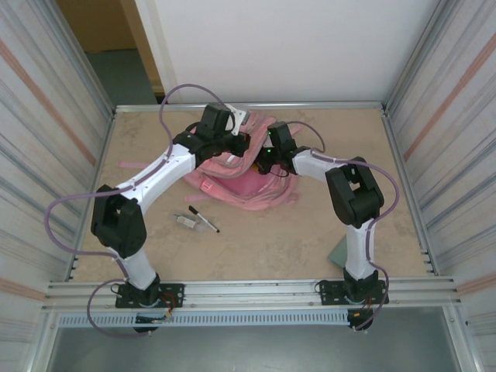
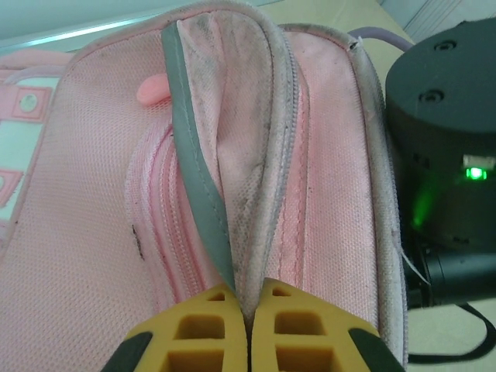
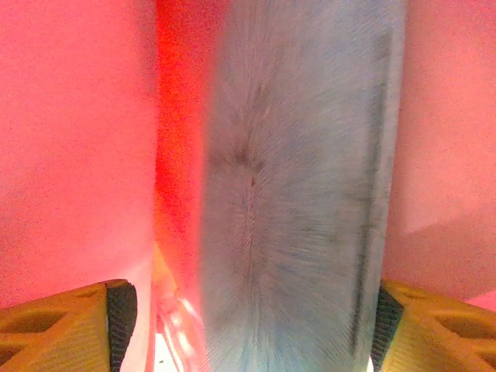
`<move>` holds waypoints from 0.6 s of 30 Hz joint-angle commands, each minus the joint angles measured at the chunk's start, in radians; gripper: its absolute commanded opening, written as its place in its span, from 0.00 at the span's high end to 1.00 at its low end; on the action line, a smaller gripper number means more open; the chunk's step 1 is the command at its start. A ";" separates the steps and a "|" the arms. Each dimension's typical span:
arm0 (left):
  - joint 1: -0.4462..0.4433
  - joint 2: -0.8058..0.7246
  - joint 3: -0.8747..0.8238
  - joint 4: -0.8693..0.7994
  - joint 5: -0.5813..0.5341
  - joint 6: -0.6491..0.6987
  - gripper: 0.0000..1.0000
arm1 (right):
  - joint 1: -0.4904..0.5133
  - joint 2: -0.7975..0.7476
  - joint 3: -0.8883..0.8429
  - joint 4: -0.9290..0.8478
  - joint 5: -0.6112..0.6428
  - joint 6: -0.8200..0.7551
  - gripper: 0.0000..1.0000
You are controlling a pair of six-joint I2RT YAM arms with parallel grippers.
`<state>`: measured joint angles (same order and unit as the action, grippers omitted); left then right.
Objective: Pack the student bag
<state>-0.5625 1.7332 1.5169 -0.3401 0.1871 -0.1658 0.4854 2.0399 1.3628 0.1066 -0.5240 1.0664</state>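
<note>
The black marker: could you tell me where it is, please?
Top view: the black marker lies on the table left of centre, just near-side of the student bag, beside a small grey item.

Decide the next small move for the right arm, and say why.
Probably draw the right gripper straight back out of the student bag. Its jaws stand open around the blue-grey pencil case, with pink fabric on both sides, so the case looks free inside; the left gripper pinches the bag's rim.
</note>
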 commanded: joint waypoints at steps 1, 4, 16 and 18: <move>-0.001 -0.043 0.037 0.108 0.079 0.001 1.00 | -0.035 -0.049 -0.019 0.053 -0.107 -0.008 0.19; 0.010 -0.051 0.019 0.123 0.093 0.005 1.00 | -0.048 -0.037 -0.003 0.009 -0.182 -0.046 0.21; 0.056 -0.058 -0.025 0.162 0.176 -0.067 1.00 | 0.039 0.088 -0.033 0.153 -0.131 0.164 0.43; 0.058 -0.062 -0.031 0.171 0.178 -0.067 1.00 | 0.053 0.120 -0.019 0.204 -0.113 0.208 0.48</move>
<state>-0.5102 1.7332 1.4895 -0.2886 0.3077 -0.2184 0.5102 2.1155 1.3422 0.2298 -0.6659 1.1797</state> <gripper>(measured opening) 0.055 0.537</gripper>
